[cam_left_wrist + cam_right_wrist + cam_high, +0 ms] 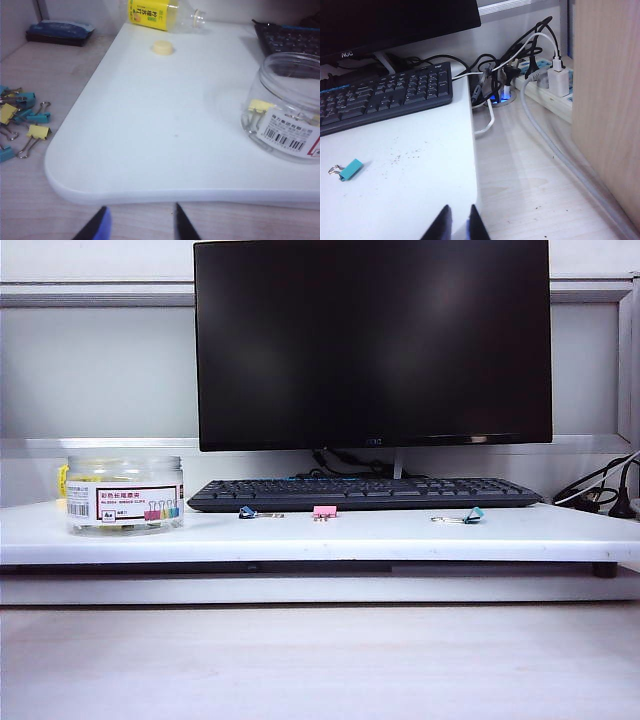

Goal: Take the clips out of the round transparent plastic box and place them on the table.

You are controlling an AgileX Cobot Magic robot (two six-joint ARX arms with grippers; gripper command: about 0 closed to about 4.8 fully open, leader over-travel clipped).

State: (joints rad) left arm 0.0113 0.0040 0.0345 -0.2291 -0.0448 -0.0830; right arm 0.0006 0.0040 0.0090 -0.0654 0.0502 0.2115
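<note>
We see the left gripper (140,225) parted and empty just off the table (150,125) edge, near the round transparent plastic box (287,107); the right gripper (457,222) is clenched on nothing. A narrow mouth may jam fingers or tip it. Visible inside: one of the clips (260,106); one box

Clear round box (124,495) upright on white table (330,533), yellow clips (259,106) inside.

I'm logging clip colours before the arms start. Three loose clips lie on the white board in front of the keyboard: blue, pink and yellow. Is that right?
Not quite. The third clip, nearest the right end of the keyboard, is teal, not yellow, as the exterior view shows. The blue clip and pink clip are as you said, all on the white board.
</note>
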